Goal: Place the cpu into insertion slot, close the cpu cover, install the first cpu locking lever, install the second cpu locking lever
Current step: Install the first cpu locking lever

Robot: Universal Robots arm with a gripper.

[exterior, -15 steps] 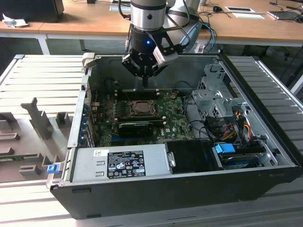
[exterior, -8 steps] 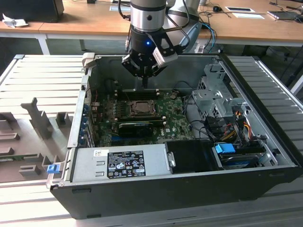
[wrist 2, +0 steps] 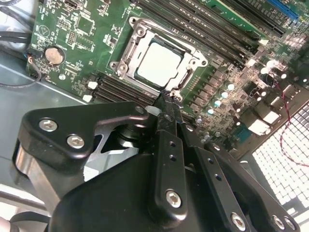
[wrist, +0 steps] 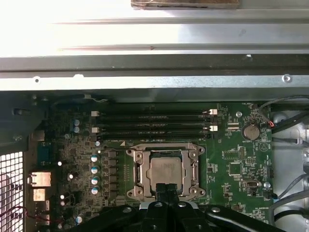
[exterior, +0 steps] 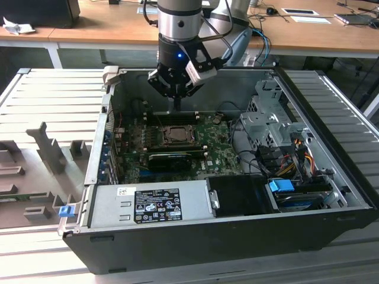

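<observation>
**Hand above the socket, cpu seated**

I have the hand (wrist 2: 166,102) inside the case (exterior: 331,195). Its fingers are pressed together with nothing between them, and its tip is still some way above the cover (wrist 2: 133,48). The cpu (wrist: 166,171) lies flat in the slot (exterior: 164,136). The cover is down around it, with the pale face showing through the window. I cannot tell from here whether either lever is latched.

My worry is the narrow tip. If it slides off the metal frame, it lands on the board (wrist: 231,159) and could scrape the small parts crowded beside the slot. An off-centre push could tilt the cover and load the cpu unevenly on the pins beneath. A half-caught lever could also spring back against the fingers.
</observation>
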